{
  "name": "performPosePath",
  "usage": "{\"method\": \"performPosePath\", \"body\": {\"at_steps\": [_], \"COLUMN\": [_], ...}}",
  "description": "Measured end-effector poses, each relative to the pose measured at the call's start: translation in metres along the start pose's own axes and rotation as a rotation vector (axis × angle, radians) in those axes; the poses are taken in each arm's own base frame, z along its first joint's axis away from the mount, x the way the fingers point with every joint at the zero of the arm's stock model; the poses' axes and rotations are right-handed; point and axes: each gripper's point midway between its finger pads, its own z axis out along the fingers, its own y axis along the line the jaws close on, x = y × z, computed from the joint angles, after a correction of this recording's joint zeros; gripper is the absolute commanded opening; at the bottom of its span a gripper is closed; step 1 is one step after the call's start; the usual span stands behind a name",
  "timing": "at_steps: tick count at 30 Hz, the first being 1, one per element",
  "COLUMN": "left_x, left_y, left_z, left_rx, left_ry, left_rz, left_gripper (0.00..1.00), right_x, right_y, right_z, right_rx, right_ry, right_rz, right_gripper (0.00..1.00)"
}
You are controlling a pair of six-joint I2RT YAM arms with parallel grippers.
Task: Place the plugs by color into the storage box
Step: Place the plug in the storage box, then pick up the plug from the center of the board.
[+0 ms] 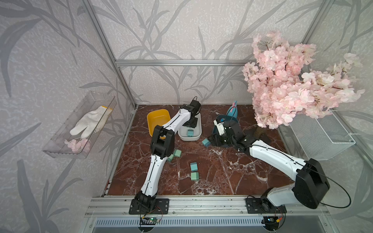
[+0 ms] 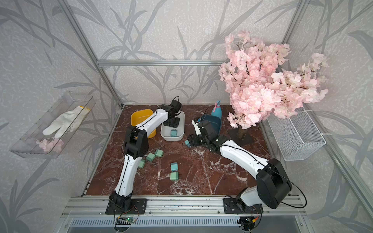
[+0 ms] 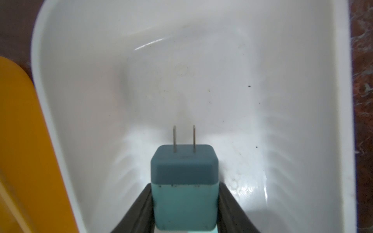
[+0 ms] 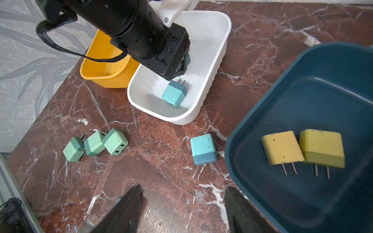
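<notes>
My left gripper [image 3: 185, 184] is letting go of a light blue plug [image 3: 184, 167], prongs pointing away, low inside the white box [image 3: 302, 100]. Another light blue plug [image 4: 174, 93] lies on that box's floor. Two yellow plugs [image 4: 282, 150] [image 4: 323, 148] lie in the dark blue box [image 4: 323, 90]. My right gripper [image 4: 182, 193] hangs open over the marble table beside that box, nothing between its fingers, with a light blue plug [image 4: 203, 149] just ahead. Three green plugs [image 4: 94, 143] cluster near the left arm. One light blue plug [image 1: 193, 167] and one green plug [image 1: 194, 176] lie mid-table.
A yellow box [image 1: 155, 119] stands left of the white box [image 1: 189, 139]. A pink blossom tree [image 1: 292, 80] and a spray bottle [image 1: 232, 111] stand at the back right. A wire basket [image 1: 321, 135] hangs on the right wall, a clear shelf [image 1: 80, 125] on the left wall.
</notes>
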Motion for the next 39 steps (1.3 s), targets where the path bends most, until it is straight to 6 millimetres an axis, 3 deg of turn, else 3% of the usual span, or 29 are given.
{"method": "performPosePath", "body": {"at_steps": [2, 8, 21, 25, 32, 36, 39], "left_x": [0.001, 0.002, -0.006, -0.01, -0.011, 0.01, 0.037], "left_y": [-0.001, -0.002, -0.002, 0.0, 0.008, 0.017, 0.026], "left_z": [0.001, 0.004, -0.012, -0.033, -0.091, -0.117, -0.131], "left_rx": [0.006, 0.009, 0.022, 0.041, 0.083, 0.093, 0.096], "left_ry": [0.003, 0.011, -0.011, -0.037, -0.109, -0.122, -0.122], "left_rz": [0.0, -0.007, -0.019, -0.025, -0.041, -0.044, -0.044], "left_gripper": [0.48, 0.62, 0.62, 0.61, 0.61, 0.61, 0.6], "right_x": [0.001, 0.004, 0.005, 0.001, -0.005, -0.017, -0.019], "right_y": [0.0, -0.001, 0.0, -0.001, 0.0, 0.011, 0.016], "right_z": [0.0, -0.001, -0.016, -0.022, -0.032, -0.037, -0.037], "right_rx": [0.0, 0.005, 0.011, 0.027, 0.07, 0.083, 0.095], "right_ry": [0.002, 0.015, 0.021, 0.021, 0.043, 0.042, 0.046], "right_rz": [-0.003, -0.009, -0.012, -0.015, -0.051, -0.099, -0.13], "right_gripper": [0.7, 0.7, 0.7, 0.68, 0.65, 0.65, 0.65]}}
